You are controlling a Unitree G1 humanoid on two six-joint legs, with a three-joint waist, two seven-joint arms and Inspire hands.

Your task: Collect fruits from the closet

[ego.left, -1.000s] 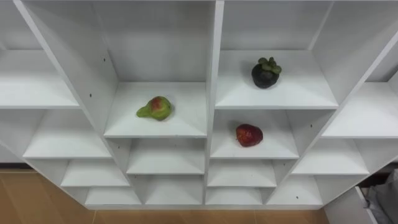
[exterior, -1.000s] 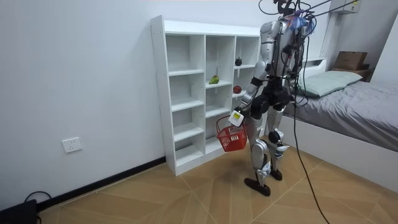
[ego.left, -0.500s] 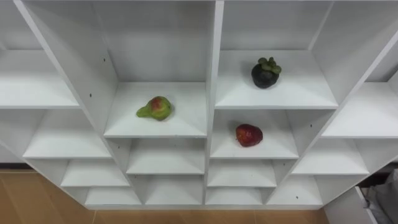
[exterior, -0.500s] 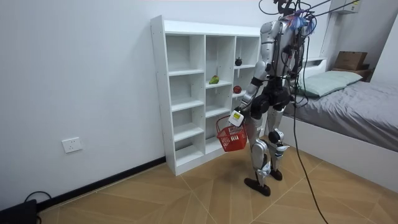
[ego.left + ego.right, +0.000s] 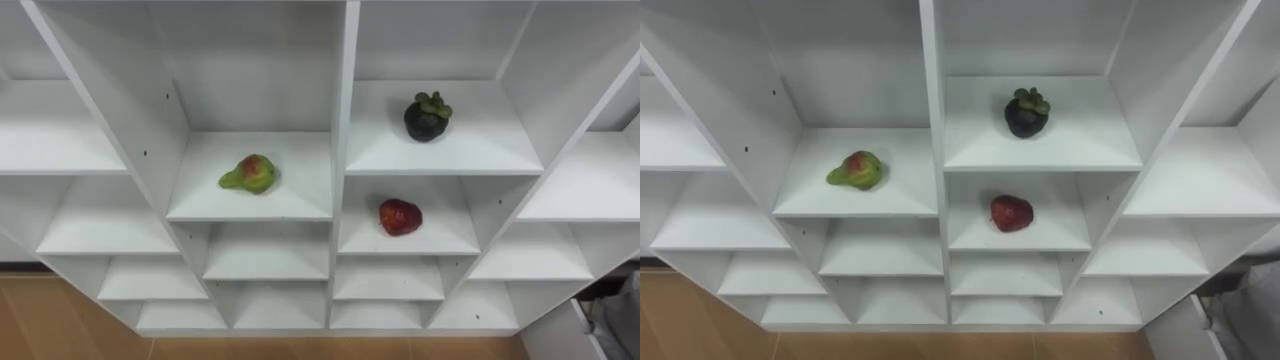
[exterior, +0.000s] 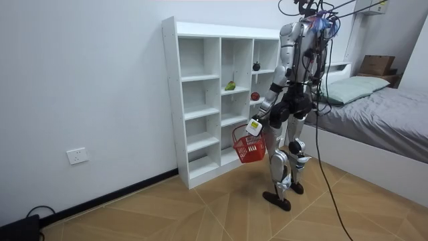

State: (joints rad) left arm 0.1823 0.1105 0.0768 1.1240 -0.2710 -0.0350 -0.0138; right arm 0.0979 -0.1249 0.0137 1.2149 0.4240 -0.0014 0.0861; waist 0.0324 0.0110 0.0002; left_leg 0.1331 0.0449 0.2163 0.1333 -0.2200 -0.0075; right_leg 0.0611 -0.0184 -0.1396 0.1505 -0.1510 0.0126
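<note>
The pear (image 5: 250, 174) is laid on its side in the closet (image 5: 343, 120), its thin end pointed left and its length set across the shelf. The dark fruit (image 5: 428, 117) and red fruit (image 5: 400, 216) are kept one column over. Nothing has been moved since a moment ago, so no fruit is collected yet. The basket (image 6: 251, 148) is gripped by the left hand (image 6: 255, 127).

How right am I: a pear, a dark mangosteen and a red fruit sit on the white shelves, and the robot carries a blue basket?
Nearly. The basket is red, not blue, as the room view shows. The rest holds: pear, dark mangosteen and red fruit sit on the white shelves.
</note>
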